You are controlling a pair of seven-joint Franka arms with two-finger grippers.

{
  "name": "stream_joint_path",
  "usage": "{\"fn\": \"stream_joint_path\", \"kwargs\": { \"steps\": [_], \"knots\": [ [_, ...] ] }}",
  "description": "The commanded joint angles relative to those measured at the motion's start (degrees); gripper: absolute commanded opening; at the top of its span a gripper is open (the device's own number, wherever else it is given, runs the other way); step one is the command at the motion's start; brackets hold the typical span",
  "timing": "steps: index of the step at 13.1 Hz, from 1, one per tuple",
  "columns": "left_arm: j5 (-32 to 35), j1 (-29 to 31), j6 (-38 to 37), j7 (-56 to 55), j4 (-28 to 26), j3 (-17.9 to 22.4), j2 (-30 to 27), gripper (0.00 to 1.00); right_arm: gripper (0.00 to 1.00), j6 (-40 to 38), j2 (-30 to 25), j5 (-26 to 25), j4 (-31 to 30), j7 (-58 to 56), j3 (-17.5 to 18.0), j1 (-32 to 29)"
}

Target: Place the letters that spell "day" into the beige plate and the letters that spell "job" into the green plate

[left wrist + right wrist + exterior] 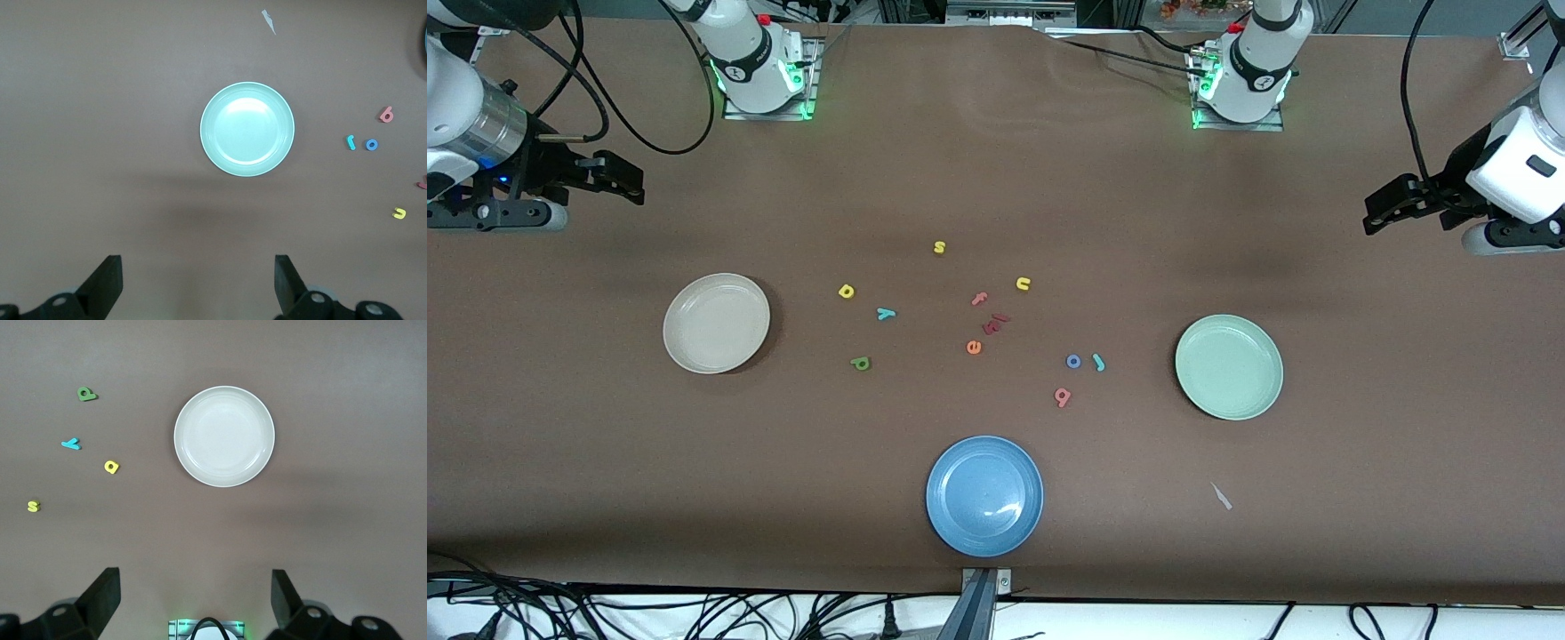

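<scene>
While both plates, the beige plate and the green plate, sit empty on the brown tabletop, the letters lie between them; the left gripper and the right gripper wait, jaws spread.

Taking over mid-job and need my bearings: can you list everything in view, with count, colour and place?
beige plate: one, cream, toward the right arm's end, empty.
green plate: one, pale mint, toward the left arm's end, empty.
blue plate: one, nearest the front camera.
day letters: yellow d, teal y, green a, on the table beside the beige plate.
job letters: teal j, blue o, salmon b, on the table beside the green plate.
other letters: yellow s, yellow u, pink f, orange e, a dark red piece, mid-table.
pale scrap: one, nearer the camera than the green plate.
left gripper: fingers open, waiting at its table end.
right gripper: fingers open, waiting at its end.
</scene>
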Motion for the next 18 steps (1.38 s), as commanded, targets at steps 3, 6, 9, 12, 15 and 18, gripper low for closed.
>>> {"fn": "stream_joint_path", "kwargs": {
  "steps": [3, 6, 9, 12, 15, 18],
  "knots": [
    [1.3, -0.3, -1.4, 0.8, 1.4, 0.0, 0.5, 1.0, 1.0, -1.3, 1.4, 1.0, 1.9, -0.9, 0.1, -0.4],
    [1.2, -0.3, -1.4, 0.8, 1.4, 0.0, 0.5, 1.0, 1.0, -1.2, 1.9, 1.1, 3.2, -1.0, 0.1, -0.3],
    [1.3, -0.3, -1.7, 0.8, 1.4, -0.9, 0.5, 1.0, 1.0, -1.3, 2.2, 1.1, 3.3, -0.9, 0.2, -0.2],
    [1.3, -0.3, -1.7, 0.7, 1.5, -1.3, 0.5, 1.0, 1.0, -1.4, 2.2, 1.1, 3.3, -0.8, 0.5, 0.0],
    [1.3, -0.2, -1.7, 0.8, 1.5, -1.2, 0.5, 1.0, 1.0, -1.5, 2.2, 1.1, 3.3, -0.9, 0.4, 0.0],
    [1.2, -0.2, -1.7, 0.7, 1.5, -1.2, 0.5, 1.0, 1.0, -1.6, 2.2, 1.1, 3.2, -0.8, 0.5, 0.0]
  ]
}}
